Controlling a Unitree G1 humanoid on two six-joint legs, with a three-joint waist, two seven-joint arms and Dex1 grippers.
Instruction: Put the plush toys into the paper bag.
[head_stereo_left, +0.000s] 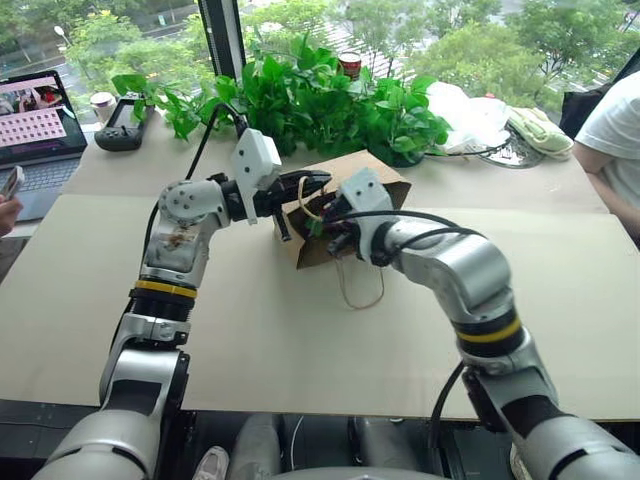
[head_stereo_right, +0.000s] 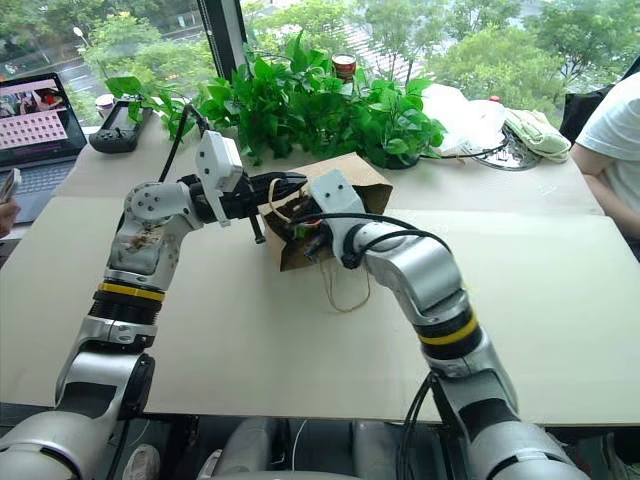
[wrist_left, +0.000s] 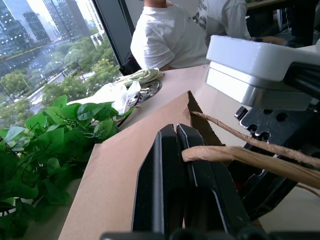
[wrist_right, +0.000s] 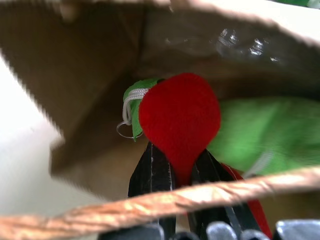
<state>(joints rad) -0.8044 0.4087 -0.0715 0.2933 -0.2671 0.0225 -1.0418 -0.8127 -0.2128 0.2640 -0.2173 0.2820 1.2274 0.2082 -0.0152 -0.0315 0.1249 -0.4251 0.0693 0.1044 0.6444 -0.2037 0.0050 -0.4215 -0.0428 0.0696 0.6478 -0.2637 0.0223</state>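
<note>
Your right gripper (wrist_right: 172, 172) had fingers clamped on red chili toy (wrist_right: 180, 117), toy poking just past fingertips, inside mouth of paper bag (head_stereo_left: 375, 170). Green toy (wrist_right: 265, 127) lay already in bag, beside and beyond fingers. Your left gripper (wrist_left: 182, 165) was pinched fully shut on cord handle (wrist_left: 240, 157), holding bag mouth up off worktop (head_stereo_left: 300, 340).

Risks, as judged: second handle cord crossed right fingers, could snag on withdrawal; handle slip would collapse mouth; early release could roll chili out.

No readable writing on bag or toys.
</note>
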